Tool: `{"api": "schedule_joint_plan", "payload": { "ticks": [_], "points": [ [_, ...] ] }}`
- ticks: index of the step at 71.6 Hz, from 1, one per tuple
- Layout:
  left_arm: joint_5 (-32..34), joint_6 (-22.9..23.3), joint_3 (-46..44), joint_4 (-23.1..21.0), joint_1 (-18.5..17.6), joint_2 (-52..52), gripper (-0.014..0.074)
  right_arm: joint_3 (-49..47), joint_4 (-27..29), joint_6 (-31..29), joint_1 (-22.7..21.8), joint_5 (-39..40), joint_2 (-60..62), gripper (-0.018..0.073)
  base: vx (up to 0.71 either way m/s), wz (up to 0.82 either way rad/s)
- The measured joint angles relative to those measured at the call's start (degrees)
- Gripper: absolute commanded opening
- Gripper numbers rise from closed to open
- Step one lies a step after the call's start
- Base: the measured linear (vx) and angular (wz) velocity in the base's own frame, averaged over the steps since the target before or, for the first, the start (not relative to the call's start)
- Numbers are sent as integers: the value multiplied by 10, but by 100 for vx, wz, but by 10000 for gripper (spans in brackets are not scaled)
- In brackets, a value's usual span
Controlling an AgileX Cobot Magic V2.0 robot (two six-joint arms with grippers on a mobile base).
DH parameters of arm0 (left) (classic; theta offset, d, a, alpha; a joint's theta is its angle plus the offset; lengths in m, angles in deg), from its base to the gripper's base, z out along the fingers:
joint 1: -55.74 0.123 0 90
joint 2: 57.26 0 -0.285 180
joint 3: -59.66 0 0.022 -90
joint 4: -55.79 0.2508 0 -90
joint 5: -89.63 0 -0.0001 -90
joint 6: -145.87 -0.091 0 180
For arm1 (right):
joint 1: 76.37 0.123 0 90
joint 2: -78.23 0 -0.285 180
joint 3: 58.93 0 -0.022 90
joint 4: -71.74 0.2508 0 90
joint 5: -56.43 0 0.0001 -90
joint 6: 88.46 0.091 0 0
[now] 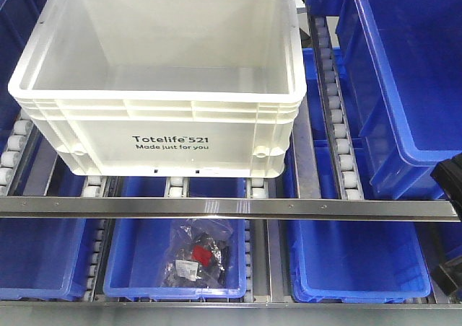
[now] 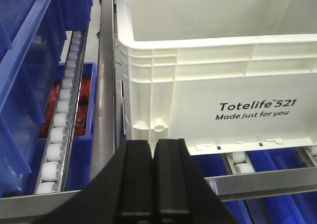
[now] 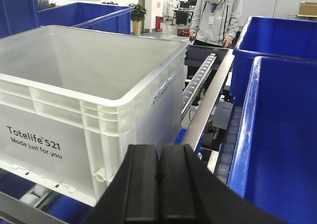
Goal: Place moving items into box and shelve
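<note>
The white box [image 1: 166,117], marked "Totelife 521", stands on the roller shelf, and what I see of its inside holds nothing. In the left wrist view my left gripper [image 2: 152,143] is shut and empty, just in front of the box's [image 2: 223,85] front left corner. In the right wrist view my right gripper [image 3: 158,148] is shut and empty, in front of the box's [image 3: 74,100] front right corner. Bagged black and red items [image 1: 198,257] lie in a blue bin [image 1: 130,268] on the lower level, under the box.
A metal rail [image 1: 231,208] crosses in front of the box. Large blue bins [image 1: 404,88] stand to the right, with more blue bins [image 2: 25,75] to the left. Roller tracks [image 1: 336,117] run between them. A person [image 3: 215,16] stands far behind.
</note>
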Motion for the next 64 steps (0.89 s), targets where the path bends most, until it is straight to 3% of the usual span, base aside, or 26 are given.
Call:
{"api": "schedule_joint_plan", "payload": {
  "ticks": [49, 64],
  "points": [
    [1, -2, 0, 0, 0, 1, -28, 0, 0, 0, 0, 0, 0, -15, 0, 0],
    [46, -12, 76, 17, 0, 98, -28, 0, 0, 0, 0, 0, 0, -15, 0, 0]
  ]
}}
